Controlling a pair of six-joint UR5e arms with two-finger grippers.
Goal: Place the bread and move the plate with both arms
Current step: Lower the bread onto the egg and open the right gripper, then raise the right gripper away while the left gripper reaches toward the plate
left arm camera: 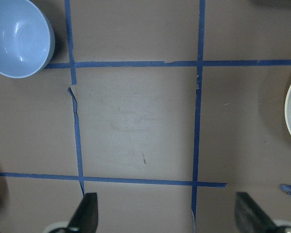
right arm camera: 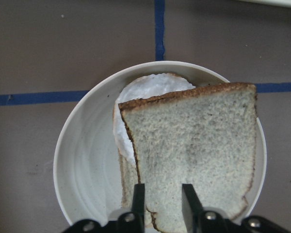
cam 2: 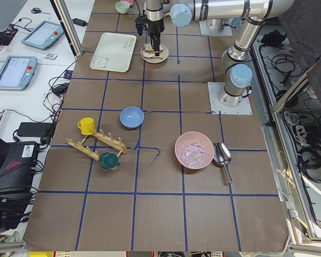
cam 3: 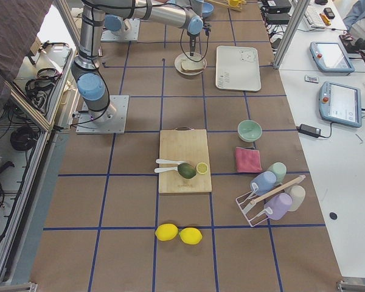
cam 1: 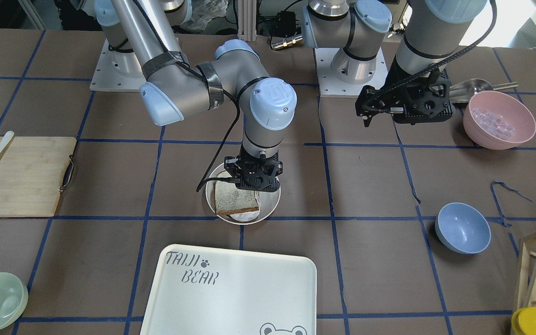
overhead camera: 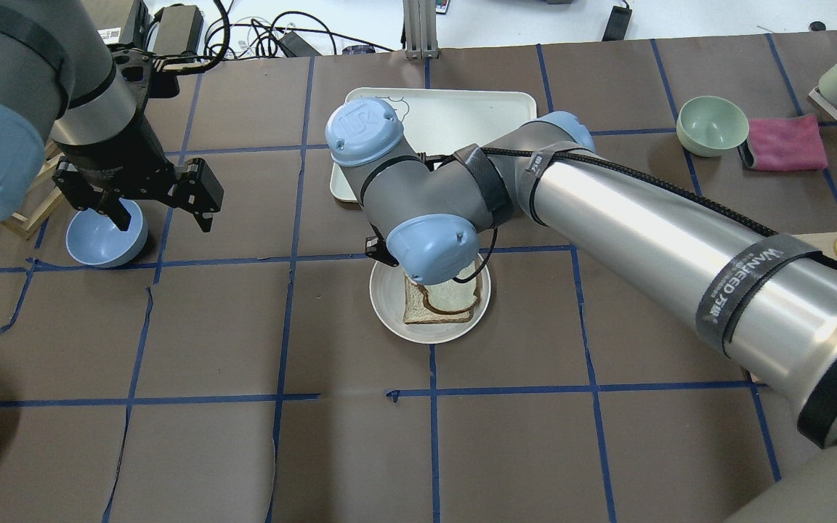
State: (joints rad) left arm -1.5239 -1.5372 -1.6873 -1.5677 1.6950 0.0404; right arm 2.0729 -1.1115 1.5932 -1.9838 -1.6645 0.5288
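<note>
The cream plate (right arm camera: 82, 165) sits mid-table, also in the front view (cam 1: 209, 197) and the overhead view (overhead camera: 397, 319). On it lies a squarer slice with white fried egg (right arm camera: 145, 92). The bread (right arm camera: 194, 141) rests over that slice, its crust edge below my right gripper's fingers. My right gripper (right arm camera: 161, 204) points straight down over the plate (cam 1: 256, 184), its jaws narrowly apart and opening above the bread. My left gripper (overhead camera: 163, 216) hangs open and empty above bare table, well away from the plate (left arm camera: 167, 213).
The white "TAIJI BEAR" tray (cam 1: 231, 288) lies just beyond the plate. A blue bowl (overhead camera: 102, 236) is under my left arm, a pink bowl (cam 1: 499, 118) with a scoop near it. A green bowl (overhead camera: 713, 125) and a cutting board (cam 1: 16, 177) are on the right side.
</note>
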